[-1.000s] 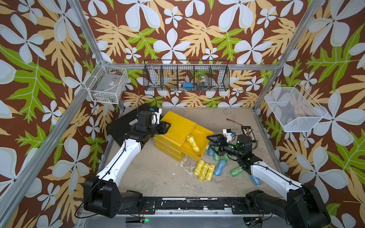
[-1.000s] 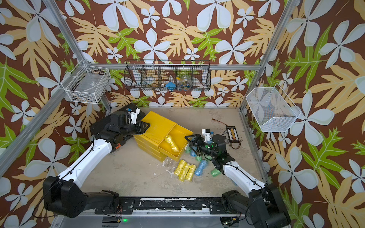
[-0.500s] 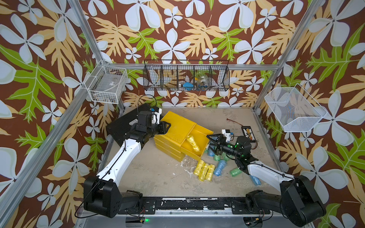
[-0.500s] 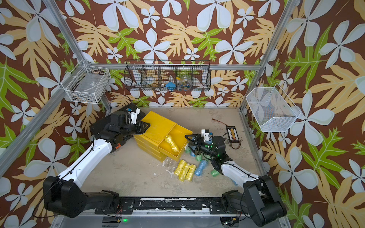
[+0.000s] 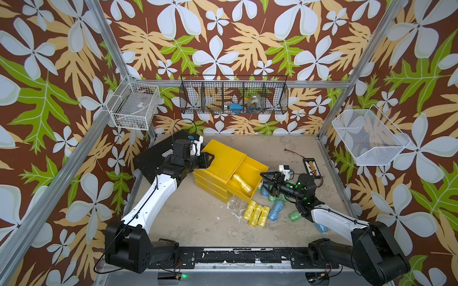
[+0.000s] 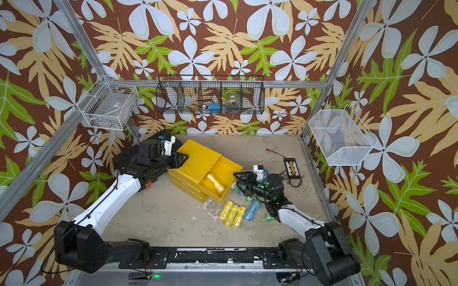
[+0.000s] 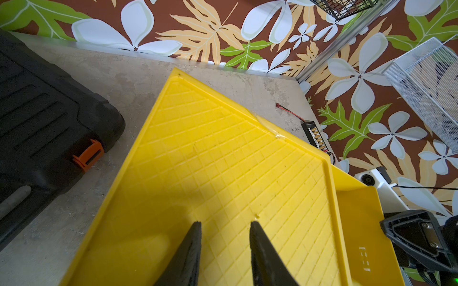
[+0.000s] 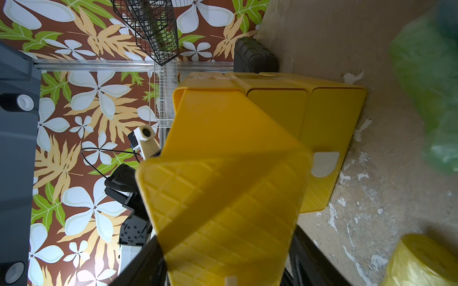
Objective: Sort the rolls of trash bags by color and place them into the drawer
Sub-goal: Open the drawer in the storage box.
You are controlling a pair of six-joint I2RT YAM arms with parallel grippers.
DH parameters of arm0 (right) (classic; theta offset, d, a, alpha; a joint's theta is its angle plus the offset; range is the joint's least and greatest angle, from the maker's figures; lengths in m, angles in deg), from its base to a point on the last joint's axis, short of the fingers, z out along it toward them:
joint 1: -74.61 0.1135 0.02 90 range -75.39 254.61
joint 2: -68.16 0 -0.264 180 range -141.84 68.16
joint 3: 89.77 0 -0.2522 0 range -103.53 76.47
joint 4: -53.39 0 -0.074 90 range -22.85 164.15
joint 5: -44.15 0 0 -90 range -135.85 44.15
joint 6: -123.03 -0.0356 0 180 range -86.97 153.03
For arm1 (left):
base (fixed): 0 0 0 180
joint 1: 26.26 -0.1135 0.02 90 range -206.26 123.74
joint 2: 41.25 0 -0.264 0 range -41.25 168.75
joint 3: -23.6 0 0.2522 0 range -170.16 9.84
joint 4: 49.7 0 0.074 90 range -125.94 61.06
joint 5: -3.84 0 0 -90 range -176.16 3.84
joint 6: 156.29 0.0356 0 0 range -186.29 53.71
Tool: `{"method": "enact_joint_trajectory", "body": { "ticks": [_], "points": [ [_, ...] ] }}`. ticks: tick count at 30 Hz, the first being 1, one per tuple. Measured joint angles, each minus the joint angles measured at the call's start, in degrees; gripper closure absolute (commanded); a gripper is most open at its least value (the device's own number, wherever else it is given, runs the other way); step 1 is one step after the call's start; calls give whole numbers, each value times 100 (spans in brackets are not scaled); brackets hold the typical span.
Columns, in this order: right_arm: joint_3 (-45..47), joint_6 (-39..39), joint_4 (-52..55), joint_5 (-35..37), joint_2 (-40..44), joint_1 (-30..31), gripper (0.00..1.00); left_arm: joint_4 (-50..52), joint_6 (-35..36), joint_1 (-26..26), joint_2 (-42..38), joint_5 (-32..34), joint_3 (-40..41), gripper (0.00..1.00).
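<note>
In both top views the yellow drawer chest (image 5: pixel 223 161) (image 6: pixel 198 158) stands mid-table with its top drawer (image 5: pixel 251 170) pulled out, a yellow roll (image 5: pixel 241 182) (image 6: pixel 215 182) lying inside. My left gripper (image 5: pixel 209 159) (image 7: pixel 224 224) rests part open on the chest's top, holding nothing. My right gripper (image 5: pixel 266 184) (image 8: pixel 228 232) straddles the drawer's front panel (image 8: pixel 223 198), a finger against its upper and lower edge. Three yellow rolls (image 5: pixel 256 215) (image 6: pixel 231 215), a blue roll (image 5: pixel 275 210) and a green roll (image 5: pixel 295 216) lie on the table. More green and blue rolls (image 5: pixel 266 193) sit half hidden under the right gripper.
A flat black tool case (image 5: pixel 161 156) (image 7: pixel 44 111) lies behind the left arm. A black connector board (image 5: pixel 311 167) with wires sits at the back right. Wire baskets hang on the walls: white (image 5: pixel 133 106), black (image 5: pixel 234 96), white mesh (image 5: pixel 369 138). Another blue roll (image 5: pixel 322 227) lies by the right arm.
My right gripper has stayed at the open drawer's front and its jaws have narrowed around it. The left arm has stayed put.
</note>
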Motion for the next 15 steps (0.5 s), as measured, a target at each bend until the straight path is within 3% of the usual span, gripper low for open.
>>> {"method": "enact_joint_trajectory", "body": {
  "ticks": [10,15],
  "points": [
    [199,92,269,-83,439,-240,34,0,17,0,0,0,0,64],
    [219,120,343,-131,483,-289,21,0,17,0,0,0,0,64]
  ]
}}
